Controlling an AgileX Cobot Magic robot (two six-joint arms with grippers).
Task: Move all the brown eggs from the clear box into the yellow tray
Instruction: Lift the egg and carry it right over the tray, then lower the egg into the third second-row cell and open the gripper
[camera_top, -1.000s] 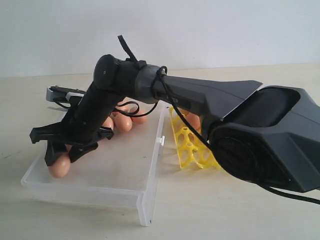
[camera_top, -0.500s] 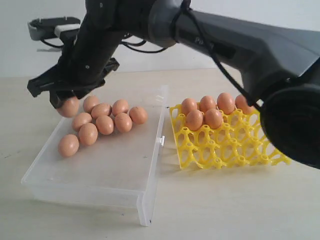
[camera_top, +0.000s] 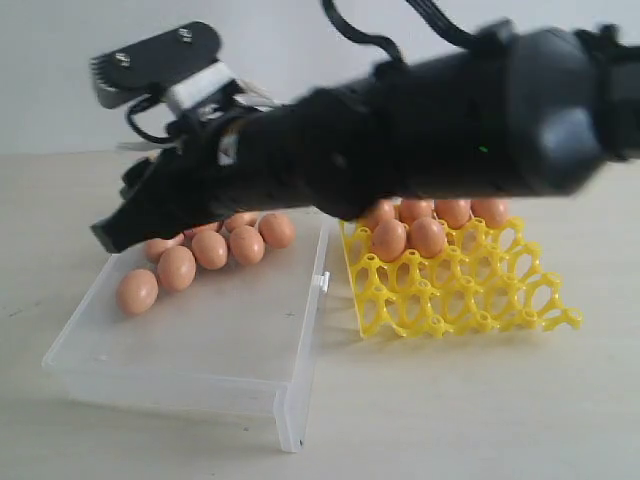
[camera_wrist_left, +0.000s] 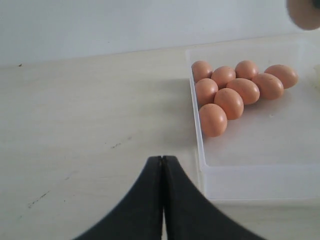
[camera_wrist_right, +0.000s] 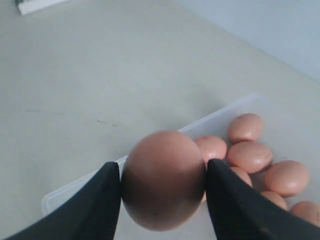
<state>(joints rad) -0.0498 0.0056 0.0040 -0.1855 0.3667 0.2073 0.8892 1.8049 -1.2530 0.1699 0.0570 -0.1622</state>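
The right gripper (camera_wrist_right: 163, 165) has one brown egg (camera_wrist_right: 162, 192) pinched between its two black fingers (camera_wrist_right: 100, 205). The jaws stand wide apart, a pad pressed to each flank of the shell, and the egg's rounded end pokes out past the fingertips. In the right wrist view this egg hangs in the air over a corner of the clear box (camera_top: 170, 385). The remaining brown eggs (camera_wrist_left: 228, 102) lie below it, bunched touching one another at one end of the box floor. In the exterior view the right arm (camera_top: 420, 130) sweeps blurred across the scene and hides the held egg. Beside the box stands the yellow tray (camera_top: 470, 295) on the table (camera_top: 450, 420), with six eggs (camera_top: 427, 237) seated in its far cups. The left gripper (camera_wrist_left: 162, 159) hangs over bare table beside the box, its fingers pressed together with nothing between them.
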